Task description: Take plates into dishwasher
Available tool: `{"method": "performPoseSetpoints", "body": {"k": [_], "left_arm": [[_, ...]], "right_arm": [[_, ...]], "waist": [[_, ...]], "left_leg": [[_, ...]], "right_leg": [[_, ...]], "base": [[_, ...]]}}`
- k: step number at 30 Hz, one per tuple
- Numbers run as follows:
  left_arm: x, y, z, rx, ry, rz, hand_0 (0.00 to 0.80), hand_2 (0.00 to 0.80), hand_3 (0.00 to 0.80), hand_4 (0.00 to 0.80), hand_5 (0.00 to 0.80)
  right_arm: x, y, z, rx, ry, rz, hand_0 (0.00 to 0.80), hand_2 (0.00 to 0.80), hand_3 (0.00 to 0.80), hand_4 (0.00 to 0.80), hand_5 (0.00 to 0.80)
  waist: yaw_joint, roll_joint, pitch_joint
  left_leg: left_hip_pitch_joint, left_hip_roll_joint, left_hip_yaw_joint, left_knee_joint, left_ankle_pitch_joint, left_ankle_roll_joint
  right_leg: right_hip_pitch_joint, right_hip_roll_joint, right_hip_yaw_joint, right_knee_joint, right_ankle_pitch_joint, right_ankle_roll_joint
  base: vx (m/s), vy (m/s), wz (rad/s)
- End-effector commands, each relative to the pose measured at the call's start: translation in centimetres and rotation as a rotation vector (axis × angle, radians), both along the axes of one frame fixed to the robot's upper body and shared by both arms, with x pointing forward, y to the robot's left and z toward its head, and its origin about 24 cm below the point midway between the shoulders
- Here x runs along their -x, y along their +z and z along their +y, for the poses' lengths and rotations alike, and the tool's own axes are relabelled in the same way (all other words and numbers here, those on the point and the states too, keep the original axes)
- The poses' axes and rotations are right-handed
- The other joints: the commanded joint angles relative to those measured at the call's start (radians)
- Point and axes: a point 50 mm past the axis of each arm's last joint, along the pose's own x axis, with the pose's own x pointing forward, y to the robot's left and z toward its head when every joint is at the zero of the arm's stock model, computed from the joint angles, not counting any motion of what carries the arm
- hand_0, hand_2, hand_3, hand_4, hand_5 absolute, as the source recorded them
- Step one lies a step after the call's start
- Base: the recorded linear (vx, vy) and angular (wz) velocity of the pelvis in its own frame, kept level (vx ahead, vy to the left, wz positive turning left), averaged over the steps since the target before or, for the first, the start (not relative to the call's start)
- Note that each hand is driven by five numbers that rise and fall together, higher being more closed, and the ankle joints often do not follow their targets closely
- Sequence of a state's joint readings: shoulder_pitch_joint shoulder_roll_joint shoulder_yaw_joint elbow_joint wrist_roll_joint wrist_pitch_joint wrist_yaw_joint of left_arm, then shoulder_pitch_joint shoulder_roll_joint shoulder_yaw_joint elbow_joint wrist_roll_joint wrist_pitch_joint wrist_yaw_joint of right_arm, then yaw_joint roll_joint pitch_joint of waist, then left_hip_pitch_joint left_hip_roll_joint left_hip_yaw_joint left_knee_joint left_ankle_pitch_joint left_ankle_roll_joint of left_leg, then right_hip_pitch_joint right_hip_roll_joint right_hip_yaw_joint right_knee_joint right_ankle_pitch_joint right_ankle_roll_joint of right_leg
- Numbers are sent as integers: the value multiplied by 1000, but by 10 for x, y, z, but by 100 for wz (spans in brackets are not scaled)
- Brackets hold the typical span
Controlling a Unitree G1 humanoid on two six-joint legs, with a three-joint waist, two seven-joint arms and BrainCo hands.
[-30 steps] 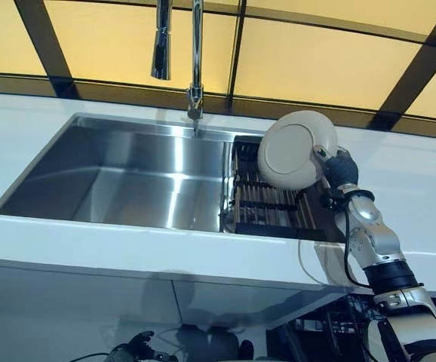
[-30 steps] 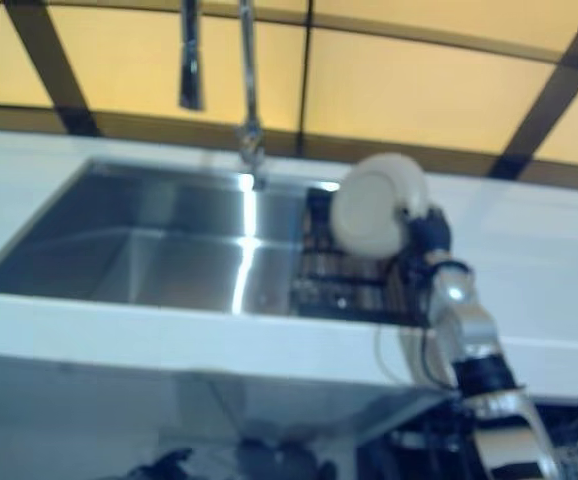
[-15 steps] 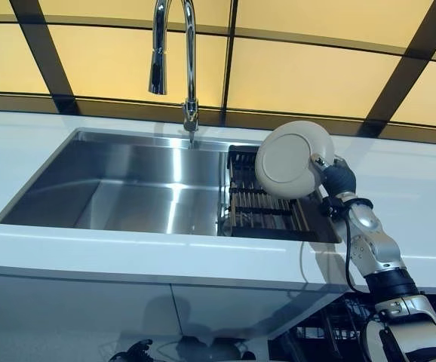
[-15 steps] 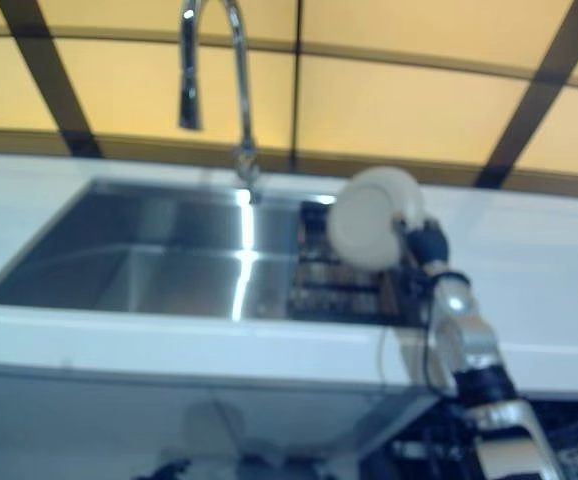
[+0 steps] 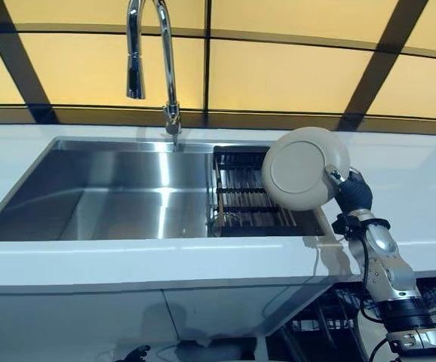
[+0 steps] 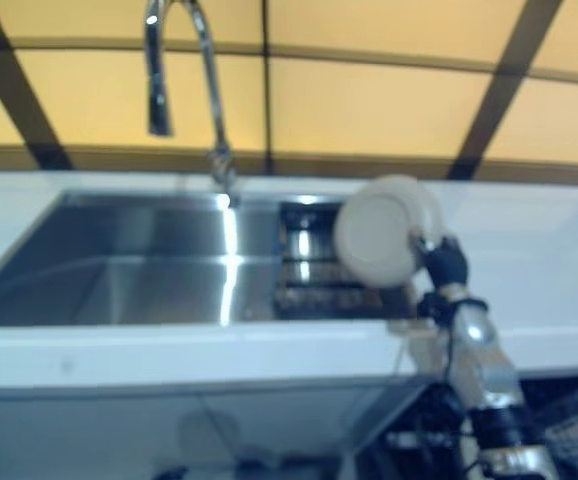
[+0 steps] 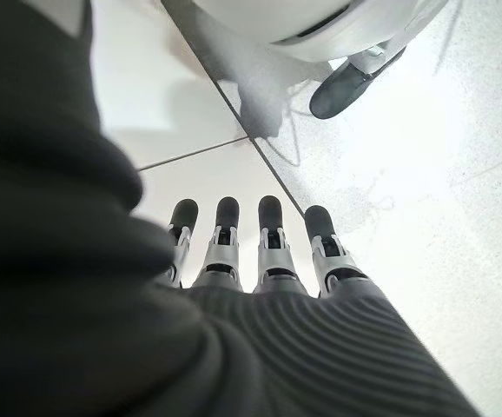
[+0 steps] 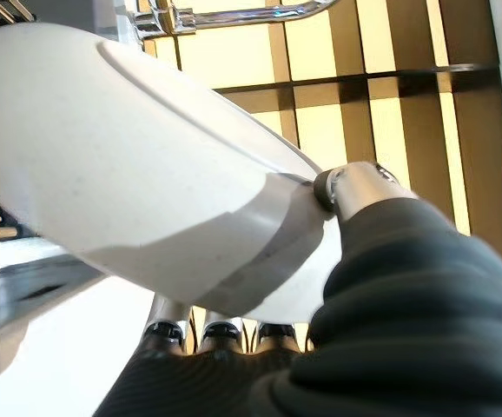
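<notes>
A round cream plate [image 5: 302, 167] is held on edge in the air over the right end of the black rack [image 5: 237, 197] in the steel sink [image 5: 105, 204]. My right hand [image 5: 352, 192] is shut on the plate's right rim. In the right wrist view the thumb [image 8: 348, 187] presses on the plate [image 8: 129, 165] and the fingers curl behind it. My left hand [image 7: 268, 252] hangs low below the counter, fingers straight, holding nothing.
A tall chrome faucet [image 5: 154, 53] stands behind the sink. White counter [image 5: 414, 196] runs around the sink and along the front. A wire dishwasher rack [image 5: 331, 324] shows below the counter at the lower right.
The camera has shifted, so the whole scene sits lower and further left. My right hand with the plate has moved a little right, the plate still over the rack's right end.
</notes>
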State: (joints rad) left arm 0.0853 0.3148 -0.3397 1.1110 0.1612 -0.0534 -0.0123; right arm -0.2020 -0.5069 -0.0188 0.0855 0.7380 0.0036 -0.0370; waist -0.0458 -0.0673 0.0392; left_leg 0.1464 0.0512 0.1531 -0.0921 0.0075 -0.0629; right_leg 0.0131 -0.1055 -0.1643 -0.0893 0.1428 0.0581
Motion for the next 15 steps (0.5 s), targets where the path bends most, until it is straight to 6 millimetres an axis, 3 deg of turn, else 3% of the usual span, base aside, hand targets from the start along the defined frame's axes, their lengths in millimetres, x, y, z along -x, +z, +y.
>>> {"method": "performPoseSetpoints", "body": {"k": [1, 15], "left_arm": [[-8, -2, -6, 6, -8, -7, 0, 0, 0, 0, 0], [-15, -2, -11, 2, -39, -4, 0, 0, 0, 0, 0]], "right_arm": [[1, 49, -3, -41, 6, -257, 800, 800, 800, 800, 800], [-19, 41, 38, -5, 148, -181, 800, 800, 800, 800, 800]], "waist": [[0, 9, 25], [18, 9, 13]], "left_leg": [[-19, -28, 57, 5, -51, 44], [-20, -25, 57, 5, -43, 38]], "right_leg": [[74, -3, 20, 2, -70, 66], [73, 8, 9, 2, -73, 57]], "base": [[-12, -12, -6], [-5, -10, -2]]}}
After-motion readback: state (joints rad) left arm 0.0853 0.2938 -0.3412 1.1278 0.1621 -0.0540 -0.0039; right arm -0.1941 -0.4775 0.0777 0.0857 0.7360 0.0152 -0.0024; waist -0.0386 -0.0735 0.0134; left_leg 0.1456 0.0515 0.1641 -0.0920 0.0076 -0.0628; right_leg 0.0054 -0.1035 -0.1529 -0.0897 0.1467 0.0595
